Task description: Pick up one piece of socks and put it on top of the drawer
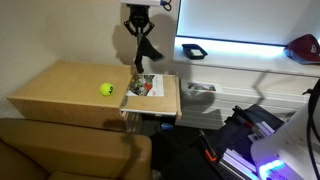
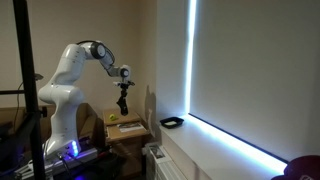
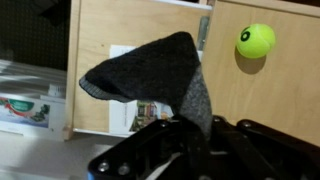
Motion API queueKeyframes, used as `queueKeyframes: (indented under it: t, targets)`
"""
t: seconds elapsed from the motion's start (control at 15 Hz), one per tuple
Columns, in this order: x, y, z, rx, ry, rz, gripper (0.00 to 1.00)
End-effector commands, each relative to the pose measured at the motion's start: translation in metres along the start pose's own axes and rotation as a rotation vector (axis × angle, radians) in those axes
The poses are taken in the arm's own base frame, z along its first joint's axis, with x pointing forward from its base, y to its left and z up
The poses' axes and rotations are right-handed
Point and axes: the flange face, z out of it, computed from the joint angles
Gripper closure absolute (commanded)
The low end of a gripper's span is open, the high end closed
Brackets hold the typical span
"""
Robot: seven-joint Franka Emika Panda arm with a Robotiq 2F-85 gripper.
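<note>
My gripper [image 1: 139,36] is shut on a dark grey sock [image 1: 147,52] that hangs from it above the wooden drawer unit [image 1: 60,90]. In the wrist view the sock [image 3: 150,70] drapes out from between the jaws [image 3: 195,128] over the open drawer with the magazine. In an exterior view the gripper [image 2: 123,88] holds the sock [image 2: 122,103] dangling above the unit. The sock's lower end hangs over the edge with the magazine.
A yellow-green ball [image 1: 106,89] lies on the wooden top, also in the wrist view [image 3: 256,40]. A magazine [image 1: 145,86] lies in the open part beside it. A black tray [image 1: 192,51] sits on the window ledge. A sofa [image 1: 60,150] stands in front.
</note>
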Motion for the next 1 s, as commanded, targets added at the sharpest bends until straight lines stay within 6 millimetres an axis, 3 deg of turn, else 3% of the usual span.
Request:
queueKeyframes:
  t: [0.0,0.07,0.13,0.33,0.4,0.53,0.93]
  targets:
    - [0.014,-0.057,-0.005,0.053,0.137,-0.03,0.99]
    - [0.009,-0.062,-0.012,0.097,0.109,-0.031,0.99]
    - [0.003,-0.051,0.0,0.051,0.103,-0.03,0.94]
    - [0.004,-0.064,-0.011,0.079,0.116,-0.037,0.99]
    - [0.006,-0.06,-0.001,0.052,0.083,-0.04,0.99]
    - [0.01,-0.074,0.021,0.056,0.074,-0.052,0.99]
    - [0.031,-0.13,0.065,0.141,0.232,-0.086,0.99]
